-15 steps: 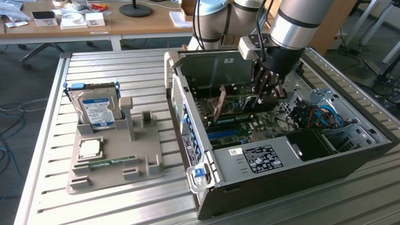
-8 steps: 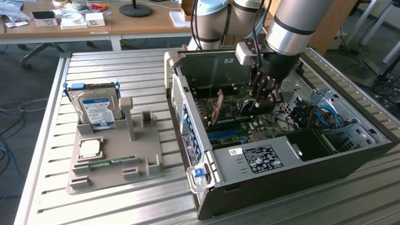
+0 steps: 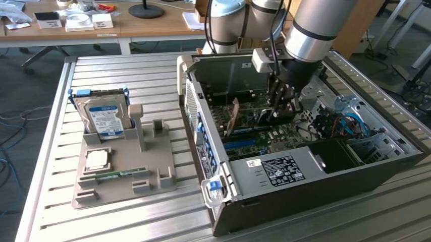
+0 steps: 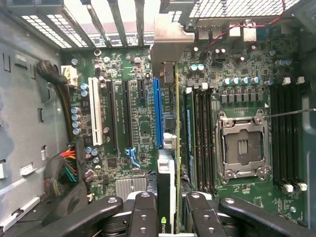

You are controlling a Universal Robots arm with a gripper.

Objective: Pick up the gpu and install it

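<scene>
Gripping thin dark flat gpu card with pale metal bracket (image 4: 167, 187), gripper (image 4: 170, 217) closed on it, inside open black computer case (image 3: 289, 201), just beside long blue slot (image 4: 156, 113). Could jam or flex if pressed down misaligned.

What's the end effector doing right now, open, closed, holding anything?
End effector: closed on the gpu, which it holds edge-on over the motherboard inside the PC case.
</scene>
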